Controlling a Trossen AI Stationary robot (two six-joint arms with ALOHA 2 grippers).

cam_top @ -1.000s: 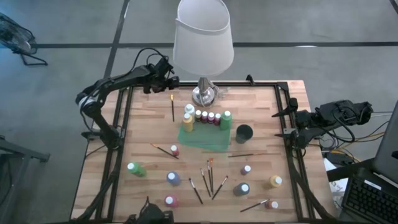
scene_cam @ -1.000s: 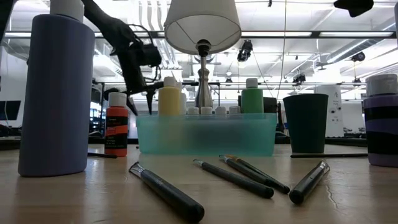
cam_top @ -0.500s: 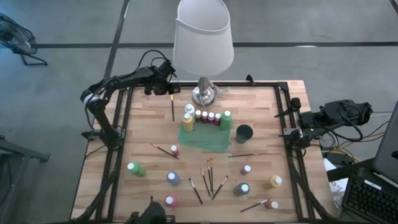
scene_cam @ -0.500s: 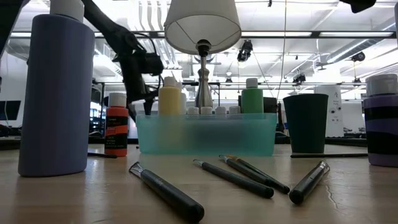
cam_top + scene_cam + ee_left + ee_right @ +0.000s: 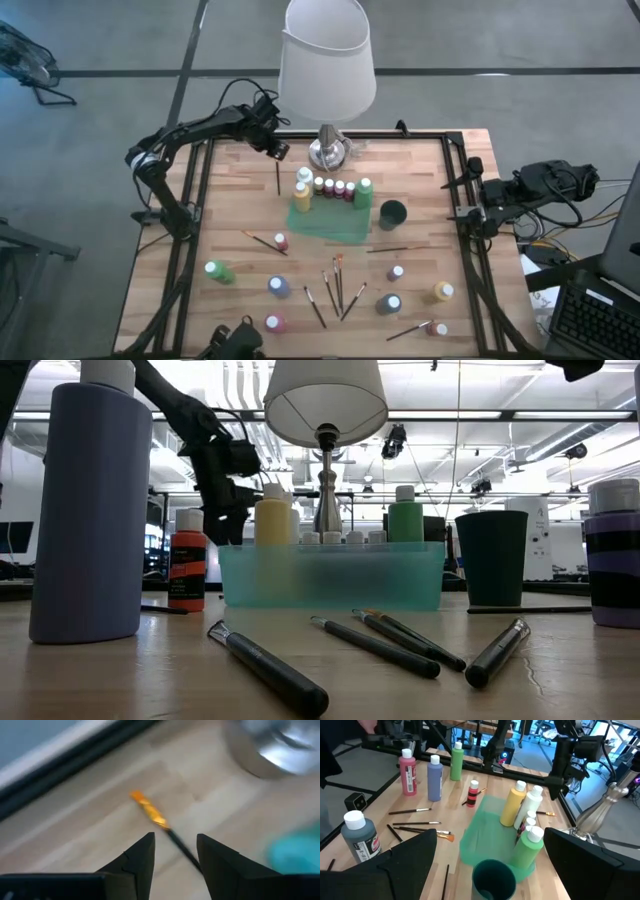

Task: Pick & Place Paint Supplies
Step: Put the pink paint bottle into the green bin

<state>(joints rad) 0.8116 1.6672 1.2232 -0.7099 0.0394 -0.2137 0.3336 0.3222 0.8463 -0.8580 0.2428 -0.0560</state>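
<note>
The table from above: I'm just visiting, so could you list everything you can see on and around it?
table: one, light wood with a dark frame, centre
lamp: one, white shade and silver base, far edge
tray: one, clear green, mid-table
bottles in the tray: about seven, yellow, white, maroon and green, along its far side
cup: one, dark green, right of the tray
loose bottles: eight, green, blue, red, purple, grey and yellow, across the near half
paintbrushes: about eight, dark and thin, lying flat; one left of the lamp
left tool: one, black, open above that brush's tip
right tool: one, black, open at the table's right edge
</note>
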